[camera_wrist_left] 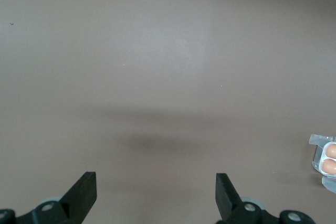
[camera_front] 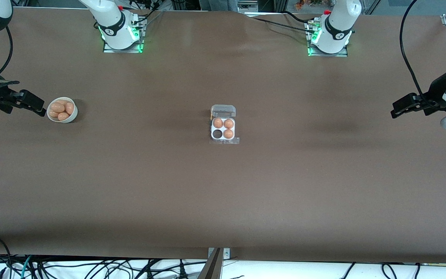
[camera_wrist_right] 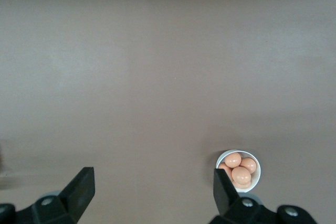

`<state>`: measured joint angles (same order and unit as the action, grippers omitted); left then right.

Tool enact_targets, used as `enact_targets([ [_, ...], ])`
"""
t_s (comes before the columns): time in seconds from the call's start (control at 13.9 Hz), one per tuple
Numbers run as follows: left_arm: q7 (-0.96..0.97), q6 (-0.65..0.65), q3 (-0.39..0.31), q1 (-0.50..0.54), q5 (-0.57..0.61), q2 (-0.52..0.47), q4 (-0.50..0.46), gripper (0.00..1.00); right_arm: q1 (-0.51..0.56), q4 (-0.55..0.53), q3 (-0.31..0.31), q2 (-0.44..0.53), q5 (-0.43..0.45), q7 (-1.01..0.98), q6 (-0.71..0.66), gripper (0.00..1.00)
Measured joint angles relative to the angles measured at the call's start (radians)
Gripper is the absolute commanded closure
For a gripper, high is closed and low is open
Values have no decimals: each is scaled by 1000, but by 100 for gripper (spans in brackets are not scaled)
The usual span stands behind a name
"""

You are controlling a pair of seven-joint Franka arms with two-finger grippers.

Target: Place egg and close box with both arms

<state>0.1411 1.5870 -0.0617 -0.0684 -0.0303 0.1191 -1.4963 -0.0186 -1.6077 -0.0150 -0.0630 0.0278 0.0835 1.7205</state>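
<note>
The box (camera_front: 223, 129) sits at the table's middle, a white four-cell tray with its clear lid (camera_front: 223, 111) folded open toward the robots' bases. Three cells hold eggs; the cell (camera_front: 217, 134) nearer the front camera, toward the right arm's end, is empty. Several loose eggs (camera_front: 58, 107) lie in a white bowl (camera_front: 70, 118). My right gripper (camera_front: 40, 110) is open and empty, beside the bowl at the right arm's end. My left gripper (camera_front: 395, 111) is open and empty, over the left arm's end. The left wrist view shows the left gripper (camera_wrist_left: 156, 182) and the box's edge (camera_wrist_left: 317, 156); the right wrist view shows the right gripper (camera_wrist_right: 152, 178) and the bowl (camera_wrist_right: 258, 174).
The brown table (camera_front: 223, 201) carries only the box and the bowl. The two arm bases (camera_front: 122, 37) (camera_front: 329, 40) stand along the edge farthest from the front camera. Cables hang past the edge nearest that camera.
</note>
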Motion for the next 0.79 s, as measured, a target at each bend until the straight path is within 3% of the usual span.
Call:
enact_targets([
  [0.79,0,0,0,0,0,2,0,0,0,0,0,6,0,0,-15,0],
])
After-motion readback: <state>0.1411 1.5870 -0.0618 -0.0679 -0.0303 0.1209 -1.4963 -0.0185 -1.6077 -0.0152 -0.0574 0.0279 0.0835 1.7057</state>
